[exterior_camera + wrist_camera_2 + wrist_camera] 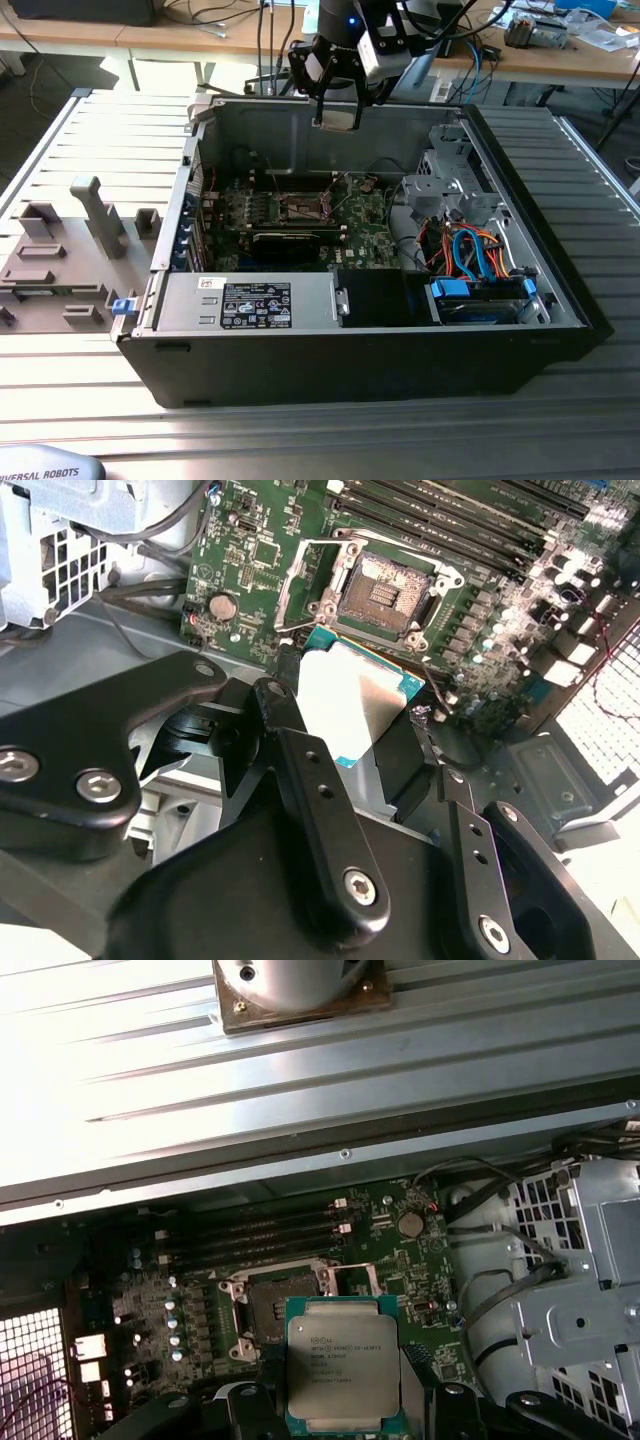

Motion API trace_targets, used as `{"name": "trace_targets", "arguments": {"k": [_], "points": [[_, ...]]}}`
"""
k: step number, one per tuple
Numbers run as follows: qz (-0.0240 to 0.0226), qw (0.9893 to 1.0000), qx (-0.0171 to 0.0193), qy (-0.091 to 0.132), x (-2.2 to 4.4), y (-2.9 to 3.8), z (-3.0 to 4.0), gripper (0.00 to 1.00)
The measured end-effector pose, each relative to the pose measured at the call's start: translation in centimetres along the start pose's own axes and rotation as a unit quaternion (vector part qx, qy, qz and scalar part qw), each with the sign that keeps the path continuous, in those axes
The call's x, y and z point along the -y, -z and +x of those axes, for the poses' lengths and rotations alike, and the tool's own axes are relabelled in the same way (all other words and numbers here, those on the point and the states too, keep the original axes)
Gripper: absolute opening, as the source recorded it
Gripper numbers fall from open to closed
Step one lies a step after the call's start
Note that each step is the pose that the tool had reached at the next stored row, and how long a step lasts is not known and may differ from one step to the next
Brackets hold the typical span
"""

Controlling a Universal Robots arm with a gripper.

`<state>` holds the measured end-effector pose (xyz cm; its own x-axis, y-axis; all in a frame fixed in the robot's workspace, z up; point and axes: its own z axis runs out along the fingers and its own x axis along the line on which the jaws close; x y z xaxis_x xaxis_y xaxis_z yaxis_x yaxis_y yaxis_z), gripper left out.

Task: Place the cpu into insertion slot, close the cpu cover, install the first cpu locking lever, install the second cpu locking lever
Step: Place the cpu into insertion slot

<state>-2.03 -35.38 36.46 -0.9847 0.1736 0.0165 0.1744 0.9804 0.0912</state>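
While the cpu (342, 1360) is held clamped in the gripper (337, 108), at twelve o'clock of the empty socket (303, 208) in the exterior view, all four steps are judged undone.

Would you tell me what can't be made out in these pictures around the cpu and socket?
1. First wrist view: the cpu hides part of the socket, and the picture's edge cuts off one cpu side.
2. Second wrist view: the gripper covers where it grips the cpu.
3. Exterior view: the socket is too small for any detail.
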Motion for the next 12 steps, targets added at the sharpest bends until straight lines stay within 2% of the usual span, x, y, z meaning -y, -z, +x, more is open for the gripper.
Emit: {"name": "trace_targets", "arguments": {"k": [12], "points": [[-0.0002, 0.9999, 0.0011, -0.013, 0.0, -0.01, 0.0, 0.54]]}}
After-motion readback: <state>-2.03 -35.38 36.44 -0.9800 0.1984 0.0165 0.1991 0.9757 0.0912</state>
